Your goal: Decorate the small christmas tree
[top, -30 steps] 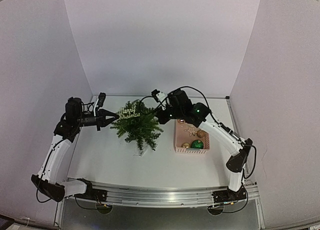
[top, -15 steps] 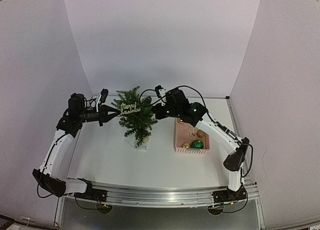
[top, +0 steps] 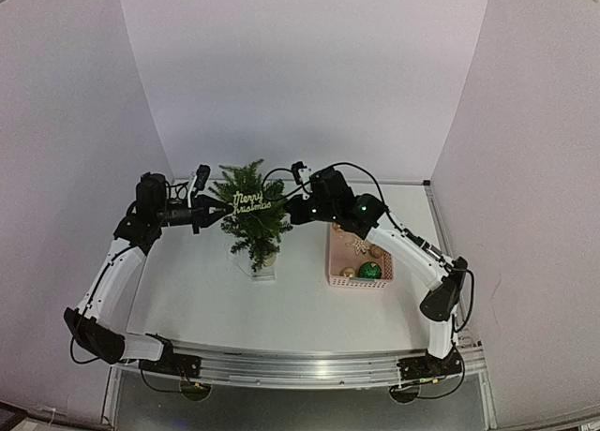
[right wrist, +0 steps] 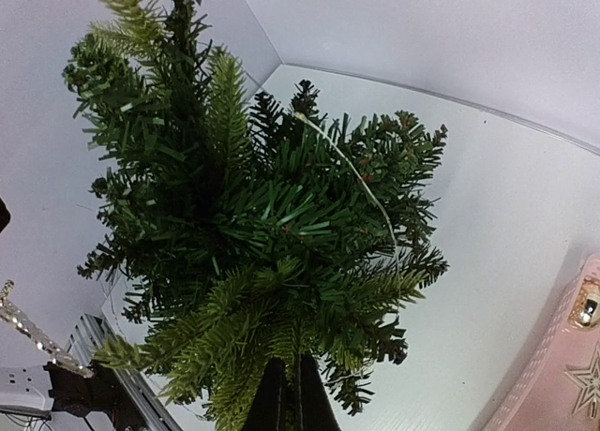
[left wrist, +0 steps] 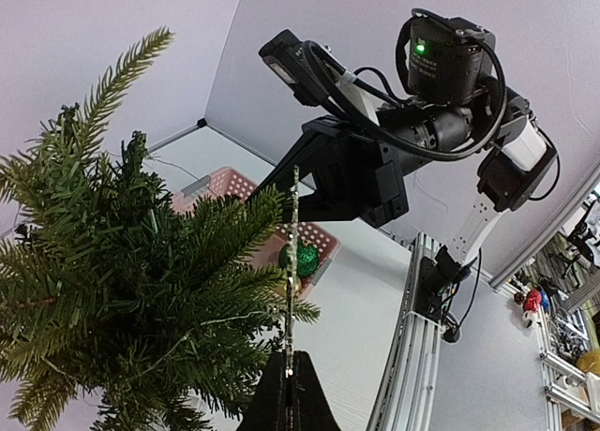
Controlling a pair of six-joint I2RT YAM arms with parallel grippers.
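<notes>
The small christmas tree (top: 249, 223) stands on its pale base (top: 263, 268) at the table's middle left. My right gripper (top: 290, 210) is shut on a branch at the tree's right side; in the right wrist view my gripper (right wrist: 298, 395) grips green needles of the tree (right wrist: 253, 215). My left gripper (top: 215, 211) is shut on a glittery "Merry Christmas" sign (top: 251, 202) held against the tree's upper front. In the left wrist view my gripper (left wrist: 289, 393) pinches the sign (left wrist: 294, 253) edge-on beside the tree (left wrist: 112, 290).
A pink basket (top: 336, 262) right of the tree holds a green ball (top: 369, 270), gold balls (top: 348, 273) and a star. It also shows in the right wrist view (right wrist: 562, 356) and the left wrist view (left wrist: 225, 183). White walls enclose the table.
The tree has swung from leaning toward the front to nearly upright and stands farther back. Both grippers rose and moved back with it, the sign staying against the tree.
</notes>
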